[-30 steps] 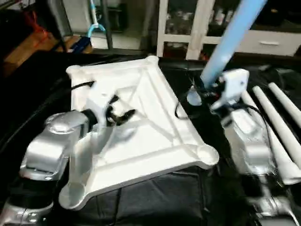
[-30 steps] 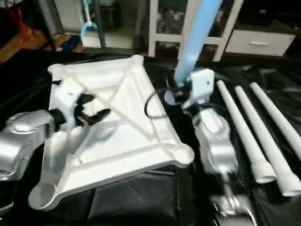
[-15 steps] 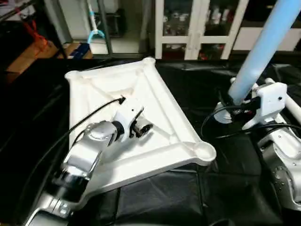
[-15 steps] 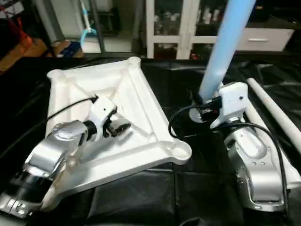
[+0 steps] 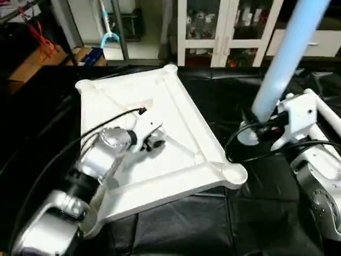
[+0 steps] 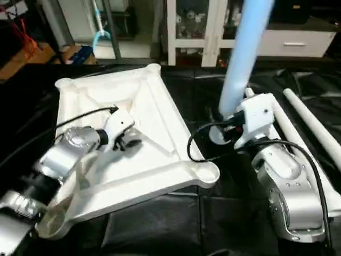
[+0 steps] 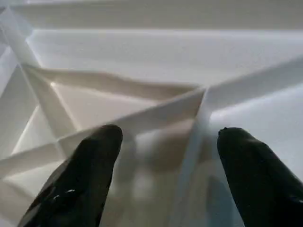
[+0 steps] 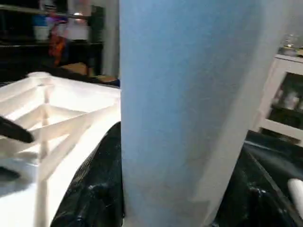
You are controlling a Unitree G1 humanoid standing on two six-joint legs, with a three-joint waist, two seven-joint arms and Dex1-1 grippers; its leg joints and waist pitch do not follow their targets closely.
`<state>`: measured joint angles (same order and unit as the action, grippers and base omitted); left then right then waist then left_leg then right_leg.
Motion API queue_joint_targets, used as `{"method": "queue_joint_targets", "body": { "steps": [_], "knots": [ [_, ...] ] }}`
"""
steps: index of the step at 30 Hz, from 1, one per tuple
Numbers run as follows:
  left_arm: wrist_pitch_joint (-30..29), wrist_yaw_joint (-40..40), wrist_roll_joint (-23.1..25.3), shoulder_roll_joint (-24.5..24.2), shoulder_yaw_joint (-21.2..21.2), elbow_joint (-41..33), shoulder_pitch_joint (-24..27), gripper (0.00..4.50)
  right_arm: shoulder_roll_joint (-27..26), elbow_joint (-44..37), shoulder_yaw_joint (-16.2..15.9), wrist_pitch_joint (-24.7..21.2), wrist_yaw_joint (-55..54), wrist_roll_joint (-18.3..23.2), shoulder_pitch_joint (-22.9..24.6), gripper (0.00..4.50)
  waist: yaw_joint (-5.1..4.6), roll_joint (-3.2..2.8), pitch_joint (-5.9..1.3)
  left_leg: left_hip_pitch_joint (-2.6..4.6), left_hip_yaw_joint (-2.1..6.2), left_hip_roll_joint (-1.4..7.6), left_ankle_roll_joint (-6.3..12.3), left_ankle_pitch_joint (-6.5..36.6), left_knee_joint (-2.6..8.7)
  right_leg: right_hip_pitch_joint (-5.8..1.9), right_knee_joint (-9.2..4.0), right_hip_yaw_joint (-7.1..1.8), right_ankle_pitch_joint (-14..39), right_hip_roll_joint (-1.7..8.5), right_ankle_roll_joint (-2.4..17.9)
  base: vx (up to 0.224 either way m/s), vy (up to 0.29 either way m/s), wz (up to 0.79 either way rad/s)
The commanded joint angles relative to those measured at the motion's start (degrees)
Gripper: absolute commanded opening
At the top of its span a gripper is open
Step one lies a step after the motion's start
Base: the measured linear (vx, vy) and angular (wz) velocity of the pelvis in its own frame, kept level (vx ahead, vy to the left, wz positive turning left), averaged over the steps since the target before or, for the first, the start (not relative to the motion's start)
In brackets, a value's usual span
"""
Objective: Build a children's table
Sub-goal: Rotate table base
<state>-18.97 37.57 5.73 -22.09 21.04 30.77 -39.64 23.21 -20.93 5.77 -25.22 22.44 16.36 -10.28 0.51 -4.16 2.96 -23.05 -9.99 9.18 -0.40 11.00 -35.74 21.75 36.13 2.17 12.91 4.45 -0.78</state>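
The white plastic square table top (image 5: 160,133) lies upside down on the black-covered work surface (image 5: 213,224), its X-shaped ribs facing up. My left pincer (image 5: 152,143) now hovers over the rib crossing near the centre, having reached further in than a second ago, its black fingers (image 7: 80,175) spread wide and empty. My right pincer (image 5: 266,124) is clamped on the pale tubular leg (image 5: 282,58), upright beside the top's near right corner socket (image 5: 233,173), closer than before. I judge the leg nearly ready for that socket. Spare white legs (image 6: 306,125) lie further right.
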Motion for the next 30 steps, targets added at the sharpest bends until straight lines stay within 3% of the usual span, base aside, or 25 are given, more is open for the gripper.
{"method": "queue_joint_targets", "body": {
  "steps": [1,8,13,15,22,24,30],
  "knots": [
    [1.1,1.8,0.7,-0.6,0.6,2.0,-1.4,3.28,0.5,-2.2,-0.2,-0.8,0.7,0.7,0.2,1.86,0.14,0.72,-4.12,1.85,1.49,3.34,3.43,5.0,4.23,-2.29,-3.79,-2.09,-3.7,3.58,15.0,0.0,0.0,0.0],
    [3.0,11.4,-0.6,0.6,1.1,9.9,-6.2,2.63,1.0,-2.7,-0.7,-1.3,1.3,1.1,0.7,1.86,0.58,0.78,-4.16,1.86,1.34,3.36,3.34,5.1,4.2,-2.37,-3.66,-2.16,-4.0,3.95,16.2,0.0,0.0,0.0],
    [6.3,11.8,1.5,2.1,2.6,15.5,-8.7,2.17,0.8,-3.1,-0.9,-1.6,1.6,0.8,1.1,1.86,1.17,0.76,-4.24,1.86,1.43,3.5,3.42,5.2,4.17,-2.5,-3.68,-2.22,-4.8,4.07,16.3,0.0,0.0,0.0],
    [8.5,10.4,3.7,3.3,3.2,19.6,-10.4,1.96,0.7,-3.5,-1.1,-1.7,1.4,0.6,1.4,1.86,1.2,0.37,-4.27,1.86,1.48,3.46,3.51,5.0,4.11,-2.5,-3.61,-2.2,-5.6,4.04,16.3,0.0,0.0,0.0],
    [10.8,8.9,5.4,3.9,3.5,25.8,-13.4,1.46,0.6,-4.4,-1.2,-1.8,1.0,0.4,2.2,1.86,1.27,0.32,-4.33,1.93,1.55,3.5,3.37,5.5,4.15,-2.59,-3.62,-2.13,-6.8,4.06,16.8,0.0,0.0,0.0],
    [11.2,8.9,6.1,3.9,3.4,27.3,-14.0,1.11,0.6,-4.6,-1.2,-1.8,0.9,0.3,2.5,1.86,1.31,0.37,-4.35,1.93,1.6,3.57,3.27,5.7,4.17,-2.71,-3.54,-2.16,-7.2,4.15,17.0,0.0,0.0,0.0],
    [11.4,9.9,6.5,3.9,2.9,29.4,-14.1,0.7,0.2,-4.6,-1.4,-1.8,0.6,0.2,2.6,1.86,1.12,0.49,-4.06,1.96,1.62,3.62,2.58,8.2,4.47,-2.61,-3.98,-2.15,-2.9,4.27,16.9,0.0,0.0,0.0]
  ]
}}
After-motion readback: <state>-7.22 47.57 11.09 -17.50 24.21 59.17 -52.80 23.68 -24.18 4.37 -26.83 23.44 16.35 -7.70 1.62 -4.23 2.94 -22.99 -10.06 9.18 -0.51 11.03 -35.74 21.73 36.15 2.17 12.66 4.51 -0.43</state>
